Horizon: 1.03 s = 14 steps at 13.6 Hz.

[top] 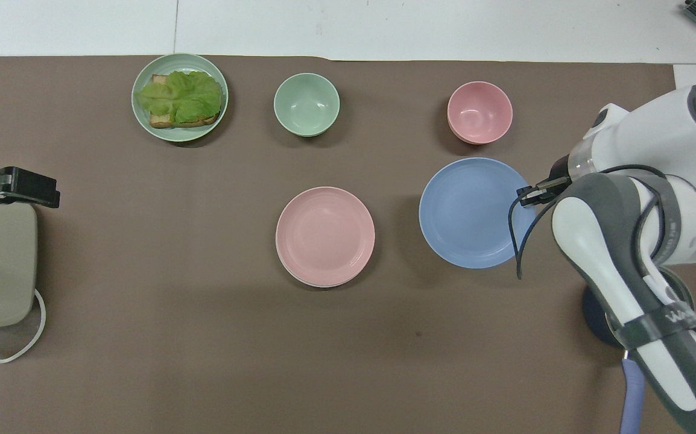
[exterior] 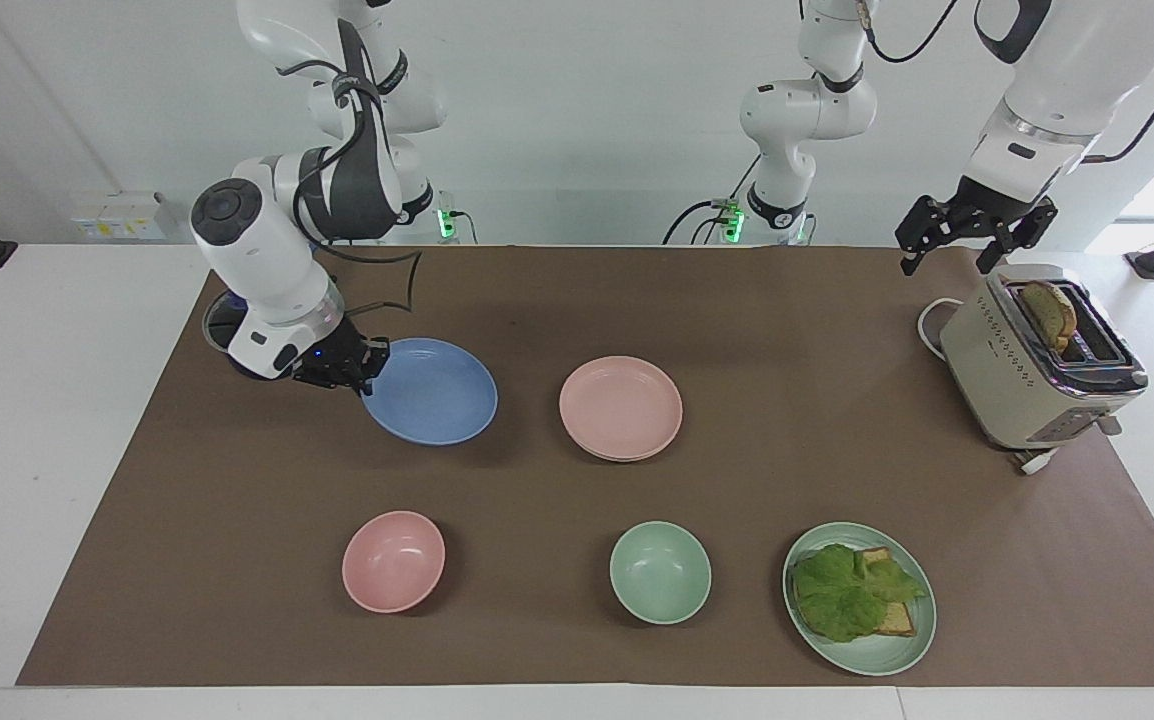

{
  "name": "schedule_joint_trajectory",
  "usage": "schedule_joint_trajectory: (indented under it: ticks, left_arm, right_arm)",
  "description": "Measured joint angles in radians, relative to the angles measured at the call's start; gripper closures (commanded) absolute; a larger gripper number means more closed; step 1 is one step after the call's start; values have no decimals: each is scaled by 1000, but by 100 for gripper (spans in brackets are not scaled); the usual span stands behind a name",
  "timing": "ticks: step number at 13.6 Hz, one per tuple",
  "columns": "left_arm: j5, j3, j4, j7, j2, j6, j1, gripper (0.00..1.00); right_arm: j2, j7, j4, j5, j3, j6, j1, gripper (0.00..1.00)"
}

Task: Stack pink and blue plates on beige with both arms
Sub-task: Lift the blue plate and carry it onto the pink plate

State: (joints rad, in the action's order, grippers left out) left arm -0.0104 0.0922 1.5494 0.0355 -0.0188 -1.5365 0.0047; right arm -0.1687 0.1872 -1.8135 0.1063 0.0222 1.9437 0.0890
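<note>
The blue plate (exterior: pixel 432 390) hangs well above the brown mat (exterior: pixel 577 300), pinched at its nine o'clock rim in the facing view by the right gripper (exterior: pixel 355 365), whose fingers are clamped on it. At the plate's three o'clock, the pink plate (exterior: pixel 621 407) lies flat on the beige plate (top: pixel 315 281), only an edge of which shows. Far toward three o'clock, the left gripper (exterior: pixel 972 232) waits spread wide above the toaster (exterior: pixel 1037 360).
</note>
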Motion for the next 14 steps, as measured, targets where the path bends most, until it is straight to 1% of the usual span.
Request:
schedule_joint_trajectory:
  ticks: [1, 3, 4, 5, 7, 10, 14]
  left_arm:
    - [0, 0, 0, 0, 0, 0, 0, 0]
    - [0, 0, 0, 0, 0, 0, 0, 0]
    - [0, 0, 0, 0, 0, 0, 0, 0]
    - [0, 0, 0, 0, 0, 0, 0, 0]
    - [0, 0, 0, 0, 0, 0, 0, 0]
    - [0, 0, 0, 0, 0, 0, 0, 0]
    - [0, 0, 0, 0, 0, 0, 0, 0]
  right_arm:
    - [0, -46, 1, 1, 39, 1, 0, 100]
    - [-1, -196, 2, 2, 139, 20, 3, 100]
    - [-4, -254, 2, 15, 180, 33, 9, 100]
    - [-13, -293, 1, 51, 203, 51, 23, 100]
    - [-44, -372, -1, 95, 210, 115, 72, 100]
    - [-119, -436, -2, 102, 210, 213, 124, 100]
    - [-170, -437, -3, 103, 210, 234, 146, 100]
